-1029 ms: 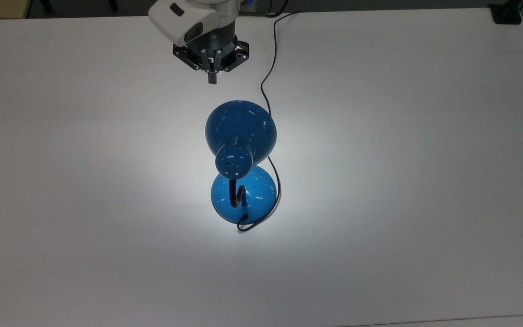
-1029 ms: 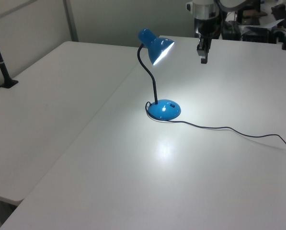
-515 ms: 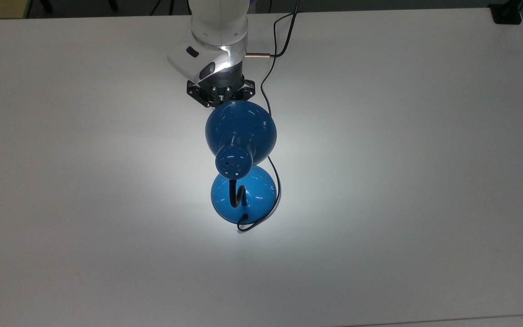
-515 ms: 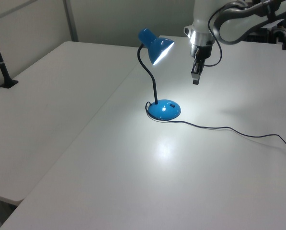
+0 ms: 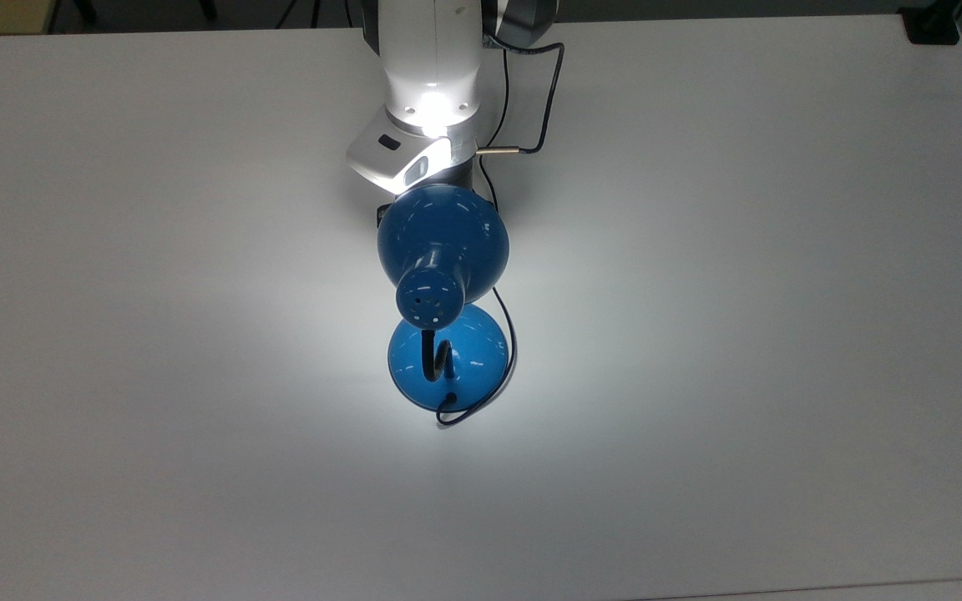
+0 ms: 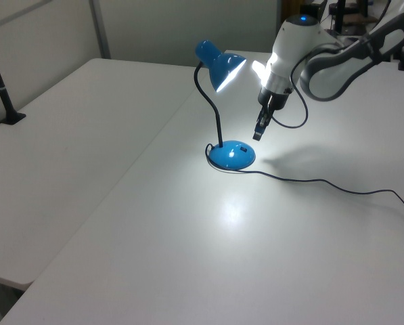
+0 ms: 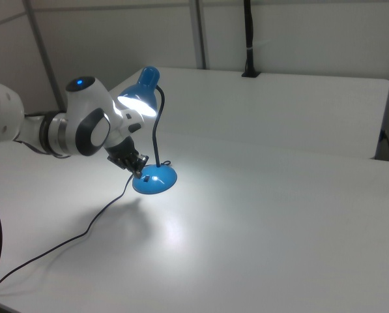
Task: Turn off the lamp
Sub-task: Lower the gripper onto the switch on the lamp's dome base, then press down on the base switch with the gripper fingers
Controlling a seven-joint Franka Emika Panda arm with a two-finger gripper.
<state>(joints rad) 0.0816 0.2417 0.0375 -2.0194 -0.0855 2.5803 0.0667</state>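
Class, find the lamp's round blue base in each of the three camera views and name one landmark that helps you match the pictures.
Top view: the round blue base sits just below centre, partly under the dome shade.
Left view: the base lies near the middle, at the foot of the black gooseneck.
Right view: the base lies left of centre, beside the gripper.
Shared landmark: the thin black cord leaving the base.

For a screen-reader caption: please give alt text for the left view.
A lit blue lamp stands on a white table, its cord trailing toward the left view's right. The robot's pincer hangs just above the lamp's base.
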